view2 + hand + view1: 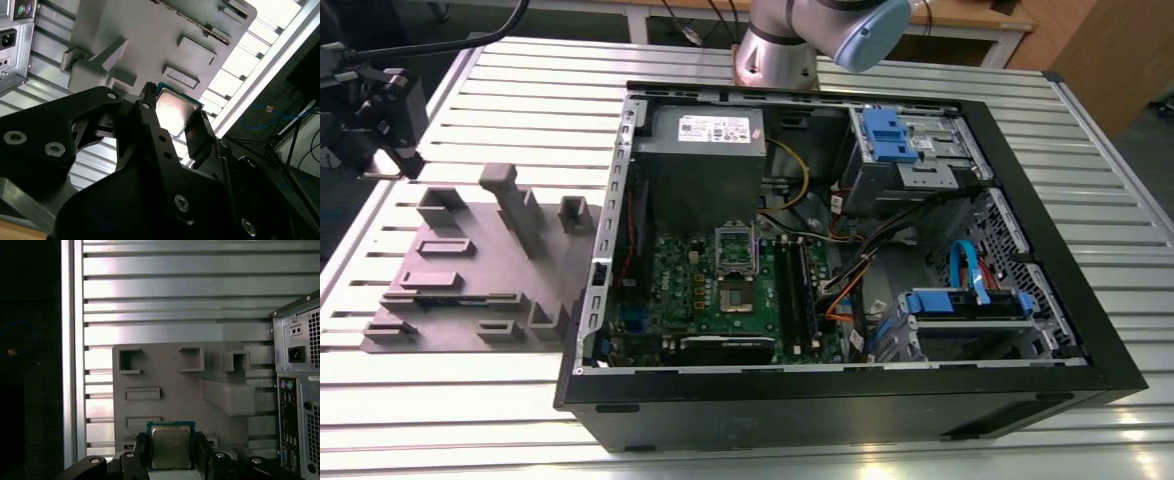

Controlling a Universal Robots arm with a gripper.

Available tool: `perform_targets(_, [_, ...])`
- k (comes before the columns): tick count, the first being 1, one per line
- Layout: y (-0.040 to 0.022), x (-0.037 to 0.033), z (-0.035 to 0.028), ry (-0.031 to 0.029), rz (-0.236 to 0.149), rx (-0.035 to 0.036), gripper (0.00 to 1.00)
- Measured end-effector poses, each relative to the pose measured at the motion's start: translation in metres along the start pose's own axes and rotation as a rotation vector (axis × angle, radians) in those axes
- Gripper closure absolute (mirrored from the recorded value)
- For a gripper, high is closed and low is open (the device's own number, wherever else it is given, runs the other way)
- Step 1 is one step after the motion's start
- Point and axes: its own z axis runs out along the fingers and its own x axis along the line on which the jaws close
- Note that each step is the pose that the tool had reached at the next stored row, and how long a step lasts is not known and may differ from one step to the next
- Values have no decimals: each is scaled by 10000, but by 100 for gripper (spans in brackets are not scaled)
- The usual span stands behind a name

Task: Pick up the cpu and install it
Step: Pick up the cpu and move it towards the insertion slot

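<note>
Over the slatted silver metal table (175, 285), the black gripper (172, 442) is clamping its fingers (202, 452) on the small silvery square cpu (171, 452); its print is unreadable.

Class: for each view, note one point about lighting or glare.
Second wrist view: glare whitens the top of the cpu and the slats of the table; first wrist view: bright bands across the slats, near-black beyond the table's edge; exterior view: even light, with the inside of the computer case shaded.
</note>
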Motion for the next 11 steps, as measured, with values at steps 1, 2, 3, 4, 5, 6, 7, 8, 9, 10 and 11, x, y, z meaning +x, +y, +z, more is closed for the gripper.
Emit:
perform_targets(1, [1, -1, -16, 0, -1, 0, 53])
perform_targets(2, [2, -1, -36, 0, 0, 0, 53])
perform_targets(3, [4, -1, -57, 0, 0, 0, 53])
perform_targets(4, [5, -2, -80, -1, 0, 0, 53])
perform_targets(5, [6, -2, -104, -1, 0, 0, 53])
perform_targets(6, [7, -3, -126, -1, 0, 0, 53])
perform_targets(7, [9, -3, -150, 0, 0, 0, 53])
perform_targets(8, [10, -4, -178, 0, 1, 0, 53])
perform_targets(9, [12, -5, -203, 0, 0, 0, 53])
perform_targets(10, [13, -5, -226, -1, 0, -1, 53])
perform_targets(11, [14, -6, -246, -1, 0, -1, 53])
